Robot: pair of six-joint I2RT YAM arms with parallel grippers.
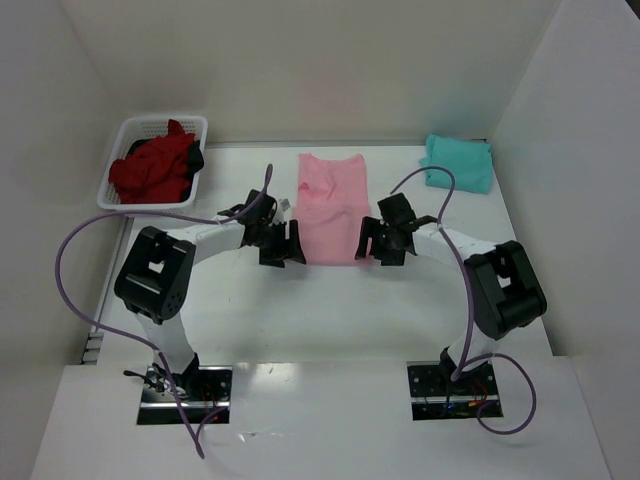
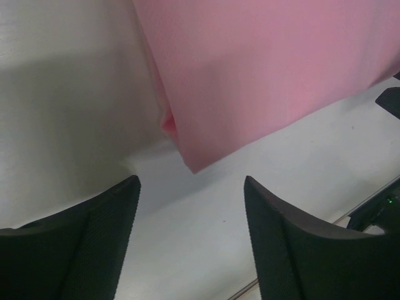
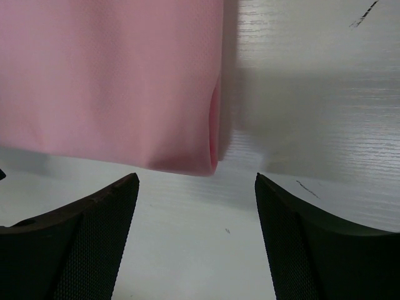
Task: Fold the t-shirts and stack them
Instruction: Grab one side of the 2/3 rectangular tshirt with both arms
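Observation:
A light pink t-shirt [image 1: 332,205] lies flat mid-table, its sides folded in to form a long strip. My left gripper [image 1: 288,243] stands open at its near left corner [image 2: 194,164], nothing between the fingers [image 2: 106,225]. At the near right corner [image 3: 209,165] my right gripper [image 1: 372,241] is open too, holding nothing. A folded teal t-shirt [image 1: 459,162] rests at the far right. Dark red t-shirts [image 1: 155,168] are heaped in the basket.
The white lattice basket [image 1: 120,150] stands at the far left corner of the table. White walls close the workspace at the back and on both sides. Purple cables [image 1: 75,250] loop beside each arm.

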